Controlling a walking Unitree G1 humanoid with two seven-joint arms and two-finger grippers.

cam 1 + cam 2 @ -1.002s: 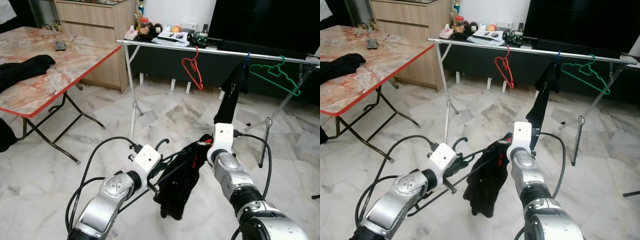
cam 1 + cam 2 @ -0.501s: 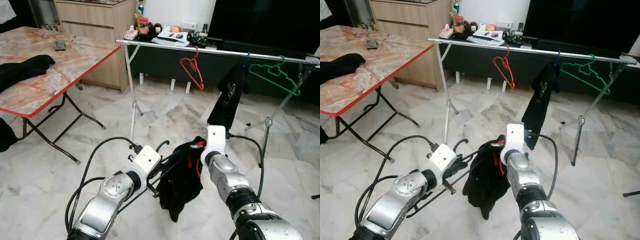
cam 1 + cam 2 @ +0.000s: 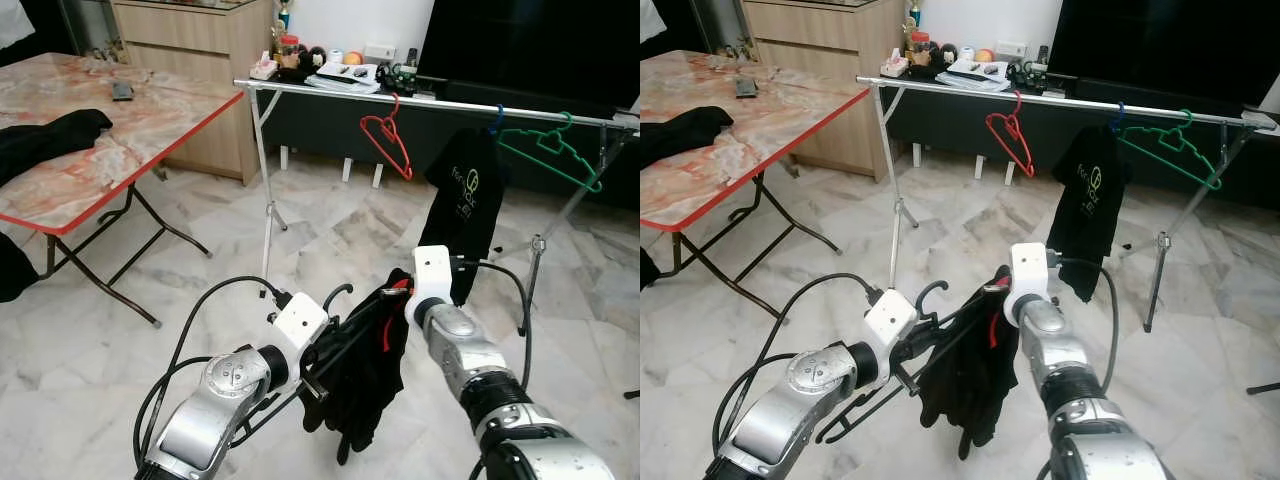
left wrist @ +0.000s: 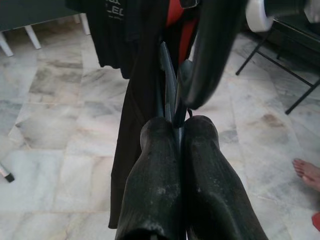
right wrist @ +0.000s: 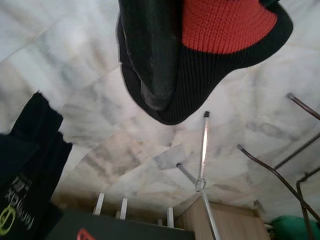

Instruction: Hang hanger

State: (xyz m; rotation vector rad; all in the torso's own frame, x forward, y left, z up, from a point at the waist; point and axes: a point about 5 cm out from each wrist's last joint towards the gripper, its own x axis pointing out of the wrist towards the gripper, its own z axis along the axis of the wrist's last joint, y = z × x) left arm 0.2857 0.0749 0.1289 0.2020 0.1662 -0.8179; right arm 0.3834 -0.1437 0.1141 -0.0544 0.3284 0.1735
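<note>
Left eye view: the dark wire hanger with a black garment draped on it (image 3: 355, 375) sits low, between both arms, well short of the long silver clothes rail (image 3: 420, 100). Left end effector (image 3: 312, 368) grips it at the near end; right end effector (image 3: 398, 295) is buried in the cloth at the far end, can't tell if its fingers are spread or pinched. To do this step well: lift w/ both arms level, keep the hook (image 3: 335, 293) upright & facing the rail, walk closer first. Aim for the bare stretch of rail between the red plastic hanger (image 3: 385, 140) and the hung black T-shirt w/ logo (image 3: 465, 215); the green plastic hanger (image 3: 550, 150) is further right. Risk, I'd judge: garment slides off if the hanger tilts.

Right eye view: same scene; the red-edged marble-pattern desk (image 3: 730, 130) stands to the left w/ dark cloth on it.

Left wrist view: the left end effector's fingers (image 4: 155, 185) are pressed together, pinching the thin hanger wire; garment hangs down alongside, marble floor (image 4: 60, 125) below.

Right wrist view: black knit fabric w/ a red patch (image 5: 220, 30) close to the lens; garment looks soft, limp, bunched, not spread neatly on the hanger.
</note>
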